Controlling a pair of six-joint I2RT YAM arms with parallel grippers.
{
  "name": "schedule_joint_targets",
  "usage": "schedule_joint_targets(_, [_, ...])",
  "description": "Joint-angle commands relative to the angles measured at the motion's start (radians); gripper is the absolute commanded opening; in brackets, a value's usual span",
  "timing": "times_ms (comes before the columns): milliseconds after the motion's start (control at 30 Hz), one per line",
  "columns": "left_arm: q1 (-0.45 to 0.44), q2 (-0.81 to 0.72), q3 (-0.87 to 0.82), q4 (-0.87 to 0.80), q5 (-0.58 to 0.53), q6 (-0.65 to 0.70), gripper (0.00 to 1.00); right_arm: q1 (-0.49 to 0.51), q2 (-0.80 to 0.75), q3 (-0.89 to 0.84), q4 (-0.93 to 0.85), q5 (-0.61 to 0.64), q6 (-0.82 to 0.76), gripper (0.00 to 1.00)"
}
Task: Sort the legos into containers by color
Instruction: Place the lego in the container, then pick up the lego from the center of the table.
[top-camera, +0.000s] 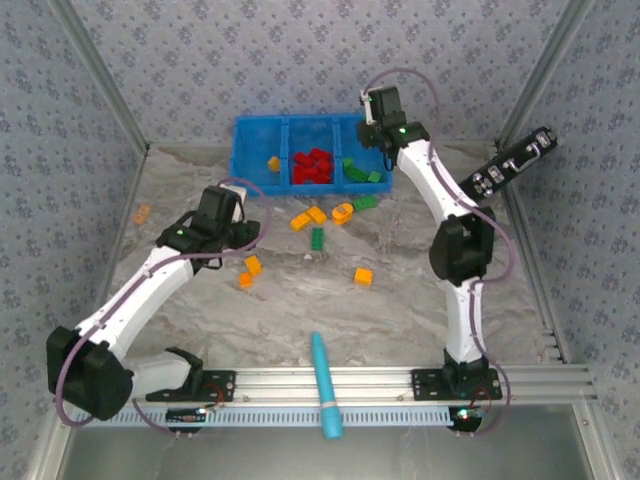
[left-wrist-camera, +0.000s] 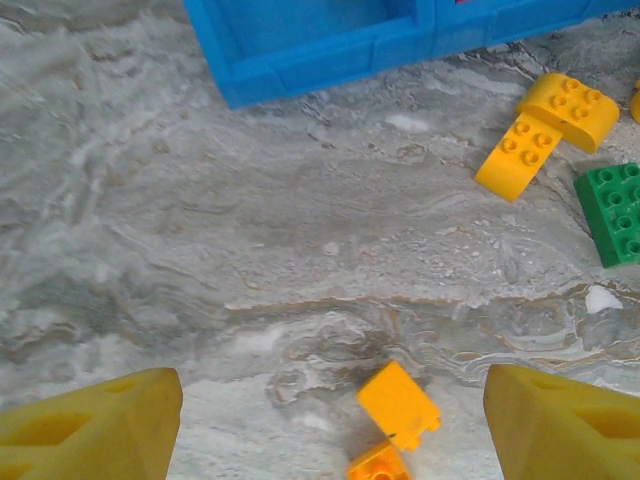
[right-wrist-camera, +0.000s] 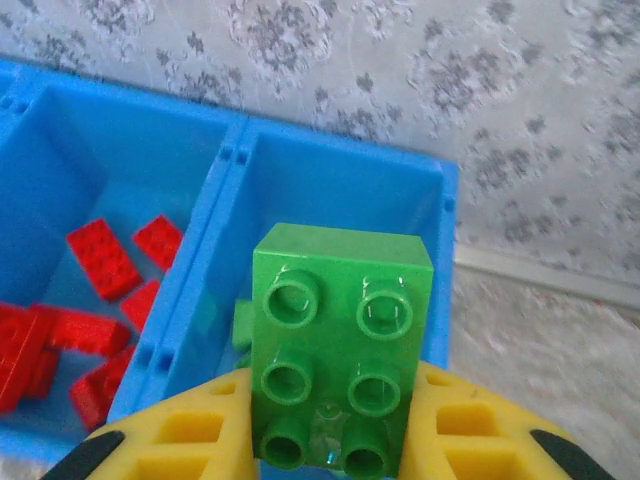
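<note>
The blue container (top-camera: 256, 172) stands at the back with three compartments: one yellow lego (top-camera: 273, 162) on the left, red legos (top-camera: 312, 167) in the middle, green legos (top-camera: 362, 172) on the right. My right gripper (right-wrist-camera: 335, 385) is shut on a green lego (right-wrist-camera: 340, 330) and holds it above the right compartment (right-wrist-camera: 330, 190). Well above the table, my left gripper (left-wrist-camera: 333, 385) is open, and two orange legos (left-wrist-camera: 398, 405) lie below its fingers (left-wrist-camera: 90, 425). On the table lie more orange legos (top-camera: 308, 218), a green one (top-camera: 317, 238) and another orange one (top-camera: 363, 276).
A teal pen (top-camera: 325, 385) lies at the near edge by the rail. A long black device (top-camera: 510, 170) leans at the right wall. One orange lego (top-camera: 142, 213) sits far left by the wall. A green lego (top-camera: 363, 202) lies just in front of the bin.
</note>
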Motion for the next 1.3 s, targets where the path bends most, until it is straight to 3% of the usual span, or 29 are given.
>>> schedule_joint_targets(0, [-0.035, 0.039, 0.046, 0.011, 0.030, -0.088, 0.79, -0.014, 0.136, 0.167, -0.096, -0.056, -0.035, 0.28])
schedule_joint_targets(167, [-0.102, 0.129, 0.118, -0.046, 0.015, -0.100, 0.79, -0.033, 0.306, 0.366, -0.179, -0.106, -0.017, 0.30])
schedule_joint_targets(467, [-0.225, 0.329, 0.270, -0.071, -0.006, -0.120, 0.79, -0.062, 0.354, 0.263, -0.107, -0.191, 0.077, 0.35])
schedule_joint_targets(600, [-0.252, 0.439, 0.347, -0.074, -0.017, -0.138, 0.79, -0.061, 0.341, 0.229, -0.099, -0.218, 0.081, 0.44])
schedule_joint_targets(733, [-0.254, 0.552, 0.412, -0.085, 0.000, -0.206, 0.79, -0.067, 0.282, 0.193, -0.101, -0.261, 0.076, 0.54])
schedule_joint_targets(1067, [-0.259, 0.740, 0.493, -0.053, 0.064, -0.295, 0.79, -0.070, 0.041, 0.090, -0.139, -0.321, 0.025, 0.60])
schedule_joint_targets(1267, [-0.260, 0.807, 0.521, -0.028, 0.102, -0.308, 0.78, -0.074, -0.199, -0.181, -0.059, -0.304, -0.001, 0.62])
